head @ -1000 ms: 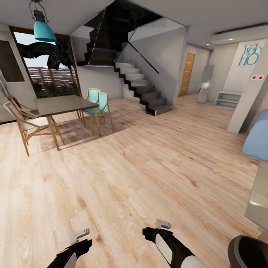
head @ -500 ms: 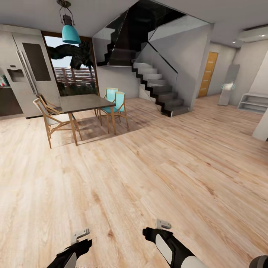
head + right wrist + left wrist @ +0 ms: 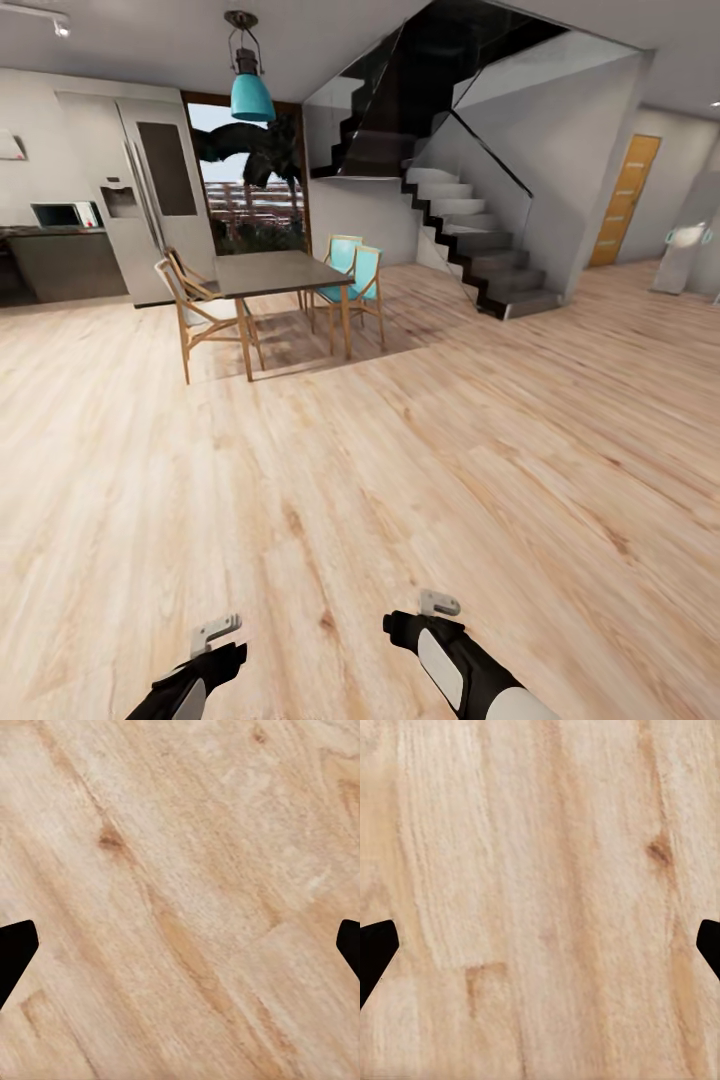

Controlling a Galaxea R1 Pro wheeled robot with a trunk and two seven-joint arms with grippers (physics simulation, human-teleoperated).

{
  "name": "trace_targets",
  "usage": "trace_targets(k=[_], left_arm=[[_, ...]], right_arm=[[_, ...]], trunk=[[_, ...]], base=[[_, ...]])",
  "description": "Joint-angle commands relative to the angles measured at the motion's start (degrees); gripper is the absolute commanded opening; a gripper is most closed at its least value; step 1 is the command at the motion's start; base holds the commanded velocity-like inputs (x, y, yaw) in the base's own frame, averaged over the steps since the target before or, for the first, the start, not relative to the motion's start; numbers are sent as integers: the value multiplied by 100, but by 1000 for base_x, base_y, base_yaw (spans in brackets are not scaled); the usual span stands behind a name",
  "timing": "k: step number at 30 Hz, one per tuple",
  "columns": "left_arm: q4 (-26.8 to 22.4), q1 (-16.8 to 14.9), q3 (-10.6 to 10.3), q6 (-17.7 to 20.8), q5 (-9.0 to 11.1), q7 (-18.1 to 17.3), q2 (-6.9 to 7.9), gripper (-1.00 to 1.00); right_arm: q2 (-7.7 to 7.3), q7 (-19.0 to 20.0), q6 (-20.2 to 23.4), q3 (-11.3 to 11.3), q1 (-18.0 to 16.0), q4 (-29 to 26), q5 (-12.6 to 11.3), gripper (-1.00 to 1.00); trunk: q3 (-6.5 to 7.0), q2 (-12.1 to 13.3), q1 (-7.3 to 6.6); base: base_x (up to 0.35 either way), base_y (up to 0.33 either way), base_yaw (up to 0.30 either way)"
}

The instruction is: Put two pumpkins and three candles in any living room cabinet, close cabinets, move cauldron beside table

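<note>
Left gripper [image 3: 217,631] and right gripper [image 3: 438,602]: both held low over the wooden floor [image 3: 400,480], forearms cut off by the lower edge of the head view. In each wrist view the two dark fingertips [image 3: 375,952] [image 3: 15,949] sit far apart at opposite edges, jaws spread wide, nothing between them but floor planks. Beyond: dining table [image 3: 275,272] with wooden and teal chairs [image 3: 355,275], pendant lamp [image 3: 250,92], refrigerator [image 3: 150,190], staircase [image 3: 470,240]. Pumpkins, candles, cabinet and cauldron lie outside these views

A grey dining table [image 3: 278,274] with wooden chairs [image 3: 195,313] stands on light plank floor [image 3: 400,480] near a staircase [image 3: 480,245].
</note>
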Motion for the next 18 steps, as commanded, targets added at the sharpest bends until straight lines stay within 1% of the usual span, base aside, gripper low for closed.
trace_targets(k=[1,5,8,18], left_arm=[[-15,1,-2,34,60,21,1,100],[-15,1,-3,35,54,37,1,100],[-15,1,-3,35,52,44,1,100],[-15,1,-3,33,51,51,1,100]], right_arm=[[0,-44,24,27,-3,-9,-27,100],[0,-42,18,27,-3,-9,-27,100],[0,-43,16,27,-3,-9,-27,100],[0,-42,15,27,-3,-6,-27,100]], trunk=[[-5,-2,-1],[-5,-2,-1],[-5,-2,-1],[-5,-2,-1]], base=[[0,0,281],[0,-10,280],[0,-90,280],[0,-186,281]])
